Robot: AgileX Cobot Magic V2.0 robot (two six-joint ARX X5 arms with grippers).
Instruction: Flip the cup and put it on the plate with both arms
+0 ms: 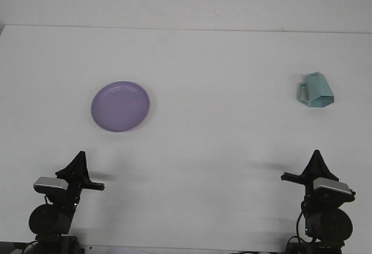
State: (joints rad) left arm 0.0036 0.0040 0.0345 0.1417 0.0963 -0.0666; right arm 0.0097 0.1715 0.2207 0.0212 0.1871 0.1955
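From the front view, the white table carries a purple plate on its left half and a pale teal cup far off on the right, well apart from the plate. The cup lies tipped, its handle to the left and its mouth facing down toward the camera. The left gripper sits low at the near left edge, pointing up over the table. The right gripper sits low at the near right edge, angled slightly leftward. Both hold nothing; both are closed.
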